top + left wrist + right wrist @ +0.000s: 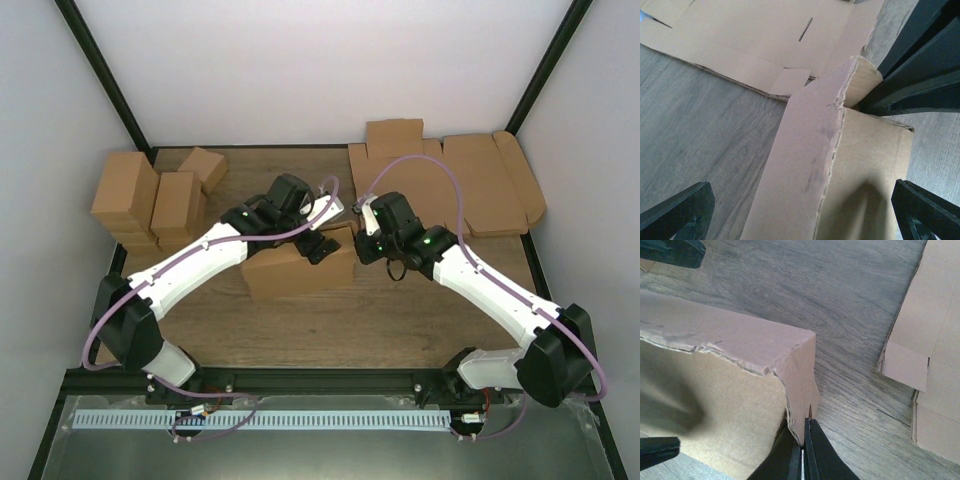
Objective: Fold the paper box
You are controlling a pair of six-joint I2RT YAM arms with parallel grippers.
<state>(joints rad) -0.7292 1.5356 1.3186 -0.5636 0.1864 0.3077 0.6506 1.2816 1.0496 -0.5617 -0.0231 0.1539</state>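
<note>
Top external: wood table (420, 320), and the paper box (285, 272) sits roughly mid-table, half erected, with its long wall standing. I'm using the box as reference for everything else.

- Flat die-cut cardboard sheets (470, 195): beyond the box and to its right, lying flat. They also show in the left wrist view beyond the box corner and along the right edge of the right wrist view.
- Stack of small folded cartons (150, 200): beyond the box and to its left, well apart from it.
- Box detail: the top edge is ragged along the fold. A side flap (800, 375) is folded around the right-end corner. A rounded tab (862, 77) sticks up at that corner.
- Left gripper (322, 247): above the box's right end with jaws spread wide. In its wrist view one finger (677, 212) sits either side of the box wall and neither touches cardboard. It holds nothing.
- Right gripper (803, 452): at the box's right-end corner, jaws pinched together on the lower tip of the side flap, with thin cardboard between the fingertips. From the left wrist view its black fingers (920, 65) sit right against the rounded tab.
</note>
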